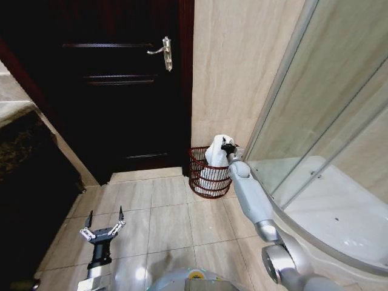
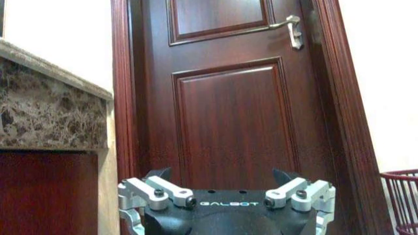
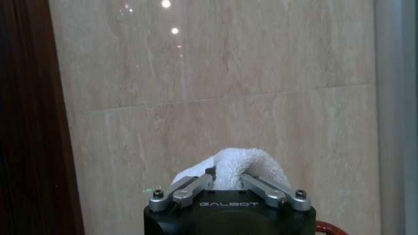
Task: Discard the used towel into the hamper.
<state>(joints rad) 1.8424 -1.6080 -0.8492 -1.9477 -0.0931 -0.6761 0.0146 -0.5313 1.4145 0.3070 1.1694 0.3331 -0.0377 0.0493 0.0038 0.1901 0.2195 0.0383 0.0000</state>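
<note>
Your white towel (image 1: 216,151) hangs over the red wire hamper (image 1: 203,176), its lower folds already inside the rim while its upper bunch is pinched between the fingers of your right gripper (image 1: 227,146). The right wrist view confirms that pinch: the two fingers converge on the terry cloth (image 3: 238,166) with the beige tiled wall (image 3: 216,78) straight ahead. The hamper stands on the floor at about one o'clock from you, tucked against that wall between the dark wooden door (image 1: 115,85) at eleven o'clock and the glass shower enclosure (image 1: 327,133) at two o'clock.

To finish cleanly, I'd judge you should centre the towel over the opening, spread the fingers fully, and lift straight up so no loop snags or drapes over the rim.

Your left gripper (image 1: 103,225) idles low at seven o'clock over the floor tiles (image 1: 163,218), fingers spread apart, holding nothing
</note>
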